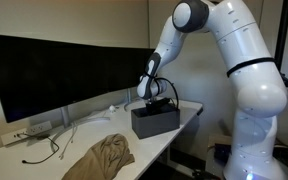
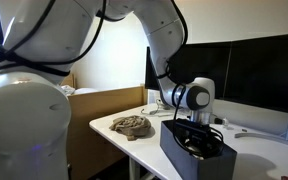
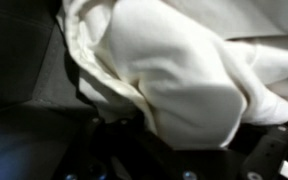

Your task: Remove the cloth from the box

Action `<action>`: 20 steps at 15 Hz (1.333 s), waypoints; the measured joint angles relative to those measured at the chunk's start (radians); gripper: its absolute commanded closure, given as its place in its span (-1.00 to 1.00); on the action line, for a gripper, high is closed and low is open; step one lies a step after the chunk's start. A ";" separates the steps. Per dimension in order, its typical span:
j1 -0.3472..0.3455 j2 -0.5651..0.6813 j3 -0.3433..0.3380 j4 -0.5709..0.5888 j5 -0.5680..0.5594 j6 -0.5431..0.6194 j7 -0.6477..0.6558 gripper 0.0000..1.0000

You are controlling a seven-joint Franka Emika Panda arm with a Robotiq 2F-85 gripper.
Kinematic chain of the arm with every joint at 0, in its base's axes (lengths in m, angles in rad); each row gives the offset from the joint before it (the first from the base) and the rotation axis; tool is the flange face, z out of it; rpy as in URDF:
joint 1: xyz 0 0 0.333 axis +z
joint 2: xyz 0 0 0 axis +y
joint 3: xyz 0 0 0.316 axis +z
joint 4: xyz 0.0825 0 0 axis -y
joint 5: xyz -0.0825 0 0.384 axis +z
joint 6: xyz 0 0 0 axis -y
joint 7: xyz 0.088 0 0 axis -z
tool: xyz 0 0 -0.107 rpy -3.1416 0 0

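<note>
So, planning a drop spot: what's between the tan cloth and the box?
Bare table, nothing else, between tan cloth and box, in both exterior views.

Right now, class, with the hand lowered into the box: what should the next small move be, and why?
Probably close the hand on the cloth. In both exterior views the hand is down inside the box, and the wrist view shows pale cloth bunched right in front of it against the dark interior. It does not grip the cloth yet.
</note>
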 measured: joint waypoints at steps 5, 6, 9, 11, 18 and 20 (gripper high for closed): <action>0.005 -0.022 0.002 -0.001 -0.001 -0.054 0.006 0.90; 0.009 -0.031 0.005 -0.002 -0.001 -0.070 0.010 0.95; 0.032 -0.078 0.028 -0.003 -0.001 -0.119 0.031 0.95; 0.057 -0.124 0.042 -0.004 -0.001 -0.147 0.052 0.99; 0.112 -0.347 0.068 -0.007 -0.054 -0.224 0.137 0.96; 0.117 -0.424 0.082 -0.009 -0.101 -0.233 0.180 0.96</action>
